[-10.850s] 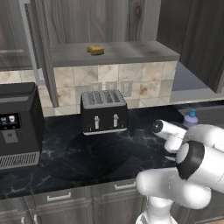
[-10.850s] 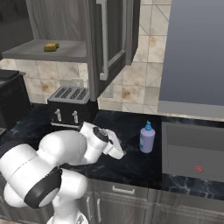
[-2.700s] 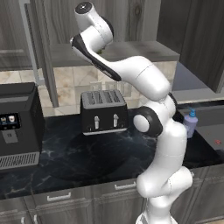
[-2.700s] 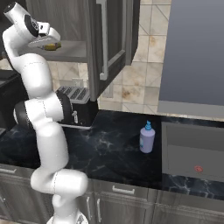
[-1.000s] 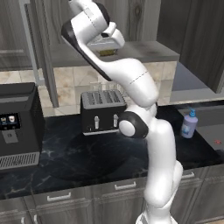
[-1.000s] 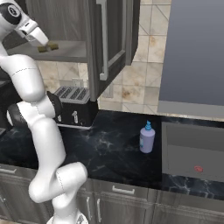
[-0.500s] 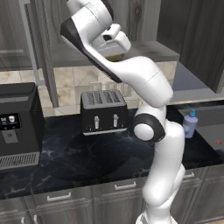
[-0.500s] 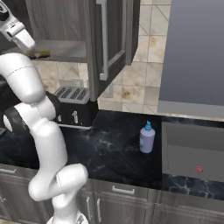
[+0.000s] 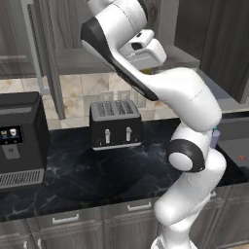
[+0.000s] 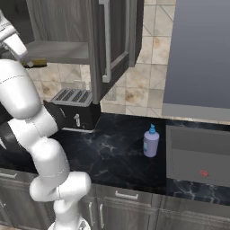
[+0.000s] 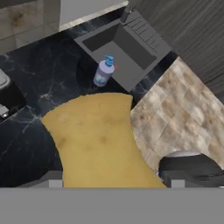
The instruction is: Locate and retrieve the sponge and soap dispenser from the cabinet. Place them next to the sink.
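Note:
My gripper (image 11: 116,175) is shut on the yellow sponge (image 11: 96,135), which hangs in the air high above the black counter. From the right base the sponge (image 10: 38,63) pokes out of the gripper (image 10: 28,61) just in front of the cabinet's shelf (image 10: 58,50). The hand (image 9: 143,48) is in front of the shelf (image 9: 73,61) in the left base view. The pale-blue soap dispenser (image 10: 151,141) stands upright on the counter right beside the sink (image 10: 197,134). Far below the hand, the dispenser (image 11: 104,72) stands at the sink's rim (image 11: 94,50).
The cabinet's wooden door (image 10: 112,36) stands open to the right of the shelf. A black toaster (image 9: 115,124) sits under the shelf against the tiled wall, with a coffee machine (image 9: 19,138) to its left. Drawer fronts run below the counter.
The hand has drawn back out of the cabinet with the sponge held in it and dropped slightly below the shelf edge. The soap dispenser has stayed put.

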